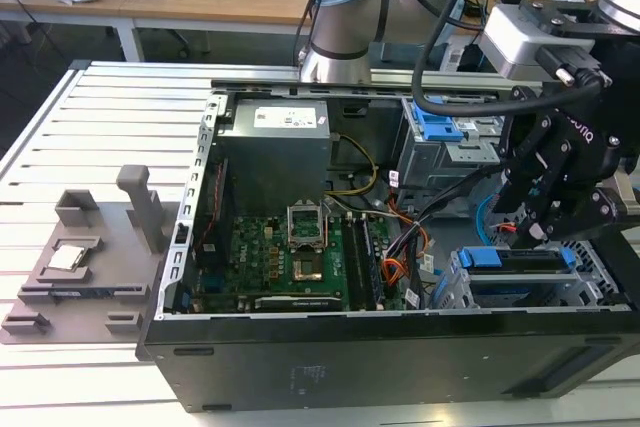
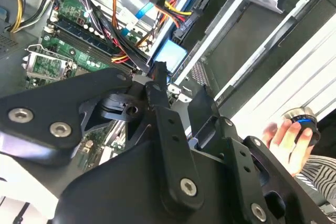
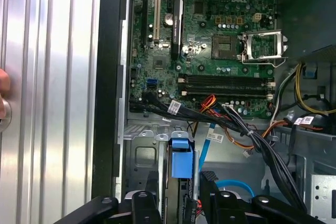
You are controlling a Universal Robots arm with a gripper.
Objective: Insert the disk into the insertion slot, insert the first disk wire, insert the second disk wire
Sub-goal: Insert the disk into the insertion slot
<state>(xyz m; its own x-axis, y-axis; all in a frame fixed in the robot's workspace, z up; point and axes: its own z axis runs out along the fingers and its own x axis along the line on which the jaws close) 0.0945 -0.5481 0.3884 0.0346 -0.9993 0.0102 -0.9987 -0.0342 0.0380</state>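
The disk, edged by its bright blue carrier, lies in the insertion slot, a low silver perforated cage at the front corner of the open computer case on the exterior view's right. My black gripper hangs near the disk's middle. In the first wrist view the carrier's blue tab sits ahead of the gripper, whose fingers stand apart and open. The tab also appears beyond the gripper in the second wrist view. A blue cable and a red, orange and black wire bundle lie loose beside the cage.
A taller grey cage with a blue latch stands behind the slot. The green motherboard and the power supply take up the case's left half. A person's hand rests on a knob outside the case. A grey fixture plate lies on the table.
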